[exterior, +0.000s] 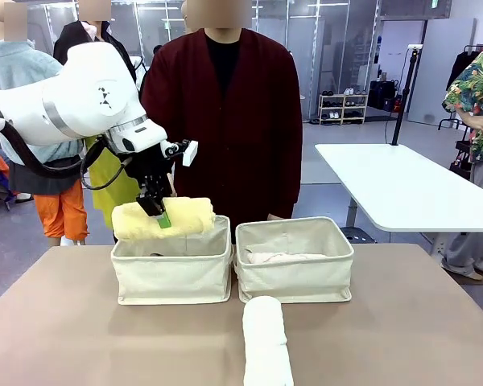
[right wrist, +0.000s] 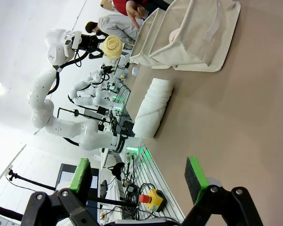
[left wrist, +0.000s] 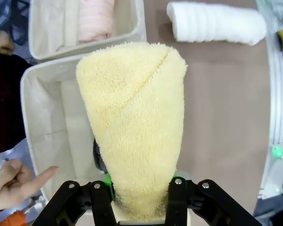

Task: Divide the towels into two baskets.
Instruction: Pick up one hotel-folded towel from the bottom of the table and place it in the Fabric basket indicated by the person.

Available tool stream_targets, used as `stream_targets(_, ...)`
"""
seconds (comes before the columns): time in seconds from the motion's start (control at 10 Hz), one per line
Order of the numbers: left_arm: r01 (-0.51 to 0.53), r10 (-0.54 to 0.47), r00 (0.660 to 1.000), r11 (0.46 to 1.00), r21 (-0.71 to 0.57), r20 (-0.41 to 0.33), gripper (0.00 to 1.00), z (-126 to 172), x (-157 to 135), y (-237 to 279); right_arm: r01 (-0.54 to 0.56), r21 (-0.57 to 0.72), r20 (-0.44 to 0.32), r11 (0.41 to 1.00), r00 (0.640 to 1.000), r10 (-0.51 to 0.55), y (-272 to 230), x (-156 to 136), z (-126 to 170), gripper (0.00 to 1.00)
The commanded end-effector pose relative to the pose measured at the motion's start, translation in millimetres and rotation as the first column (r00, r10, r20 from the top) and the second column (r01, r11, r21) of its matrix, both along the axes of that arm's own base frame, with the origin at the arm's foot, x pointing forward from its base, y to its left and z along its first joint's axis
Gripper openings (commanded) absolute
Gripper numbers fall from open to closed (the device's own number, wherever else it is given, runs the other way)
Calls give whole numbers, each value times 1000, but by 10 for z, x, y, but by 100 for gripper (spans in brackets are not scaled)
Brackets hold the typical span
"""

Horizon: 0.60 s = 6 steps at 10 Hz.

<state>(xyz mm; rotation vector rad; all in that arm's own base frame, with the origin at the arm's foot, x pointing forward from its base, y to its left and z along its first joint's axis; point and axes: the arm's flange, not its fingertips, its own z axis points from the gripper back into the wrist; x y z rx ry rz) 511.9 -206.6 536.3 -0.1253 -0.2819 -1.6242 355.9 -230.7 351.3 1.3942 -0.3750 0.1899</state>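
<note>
The left tool [exterior: 162,214] is clenched on the pale yellow towel [exterior: 195,215], holding it over the basket [exterior: 173,280] nearer the counter's [exterior: 64,322] left edge. The pink towel [left wrist: 96,19] lies in the other basket [exterior: 296,280]. The white towel [exterior: 266,342] rests at the counter's near edge. The right tool [right wrist: 137,175] hangs released.

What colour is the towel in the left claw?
Pale yellow towel; left wrist view shows it best.

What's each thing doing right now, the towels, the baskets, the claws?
Yellow towel: rolled, gripped, above the left basket.
Left gripper: shut on the yellow towel.
White towel: rolled, lying on the table.
Pink towel: inside the right basket.
Right gripper: open, empty.
Person's hand: pointing toward the left basket.
</note>
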Motion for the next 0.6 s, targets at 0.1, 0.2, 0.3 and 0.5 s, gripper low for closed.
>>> stream_targets(0.1, 138, -141, 986, 990, 37, 88, 37, -231, 268, 26, -3, -1, 14, 1000, 1000, 3, 18, -18, 24, 100)
stream_targets(0.2, 157, -161, 983, 986, 53, 87, 37, -297, 329, 39, -3, -1, 14, 1000, 1000, 3, 18, -18, 24, 100)
stream_targets(0.3, 152, -158, 983, 986, 61, 99, 37, -349, 392, 39, -3, -1, 14, 1000, 1000, 3, 18, -18, 24, 100)
stream_targets(0.5, 154, -162, 977, 986, 68, 139, 37, -495, 559, 54, -3, -1, 14, 1000, 1000, 3, 18, -18, 24, 100)
